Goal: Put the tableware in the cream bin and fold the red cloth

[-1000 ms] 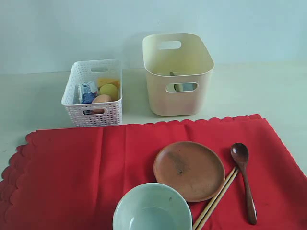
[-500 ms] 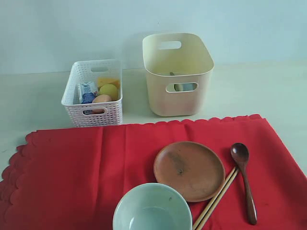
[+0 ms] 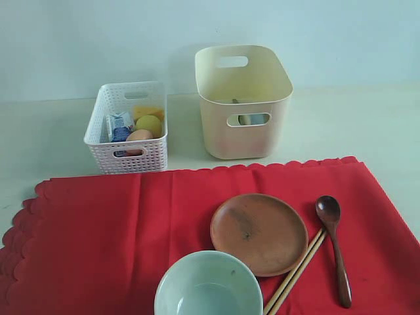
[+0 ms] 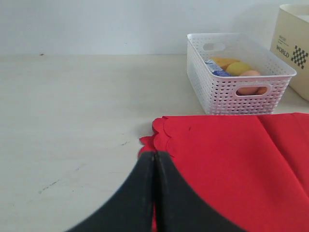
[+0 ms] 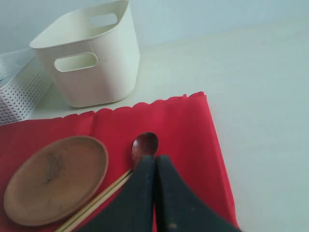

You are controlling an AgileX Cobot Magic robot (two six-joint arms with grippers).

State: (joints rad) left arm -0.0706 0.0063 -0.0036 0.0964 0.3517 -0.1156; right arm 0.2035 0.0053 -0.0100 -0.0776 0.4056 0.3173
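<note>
The red cloth (image 3: pixel 105 243) lies spread flat across the front of the table. On it rest a round brown plate (image 3: pixel 258 232), a pale green bowl (image 3: pixel 208 285), wooden chopsticks (image 3: pixel 296 270) and a dark wooden spoon (image 3: pixel 335 246). The cream bin (image 3: pixel 243 98) stands behind the cloth, with something pale showing through its handle cut-out. Neither arm shows in the exterior view. My left gripper (image 4: pixel 155 153) is shut and empty held up short of the cloth's scalloped corner (image 4: pixel 159 133). My right gripper (image 5: pixel 155 157) is shut and empty held up short of the spoon (image 5: pixel 145 145), plate (image 5: pixel 55 178) and chopsticks (image 5: pixel 99 199).
A white lattice basket (image 3: pixel 128 128) with a lemon, egg, cheese and a small blue-white carton stands left of the cream bin. Bare pale tabletop (image 3: pixel 354 125) surrounds the bins and the cloth. A plain wall runs behind.
</note>
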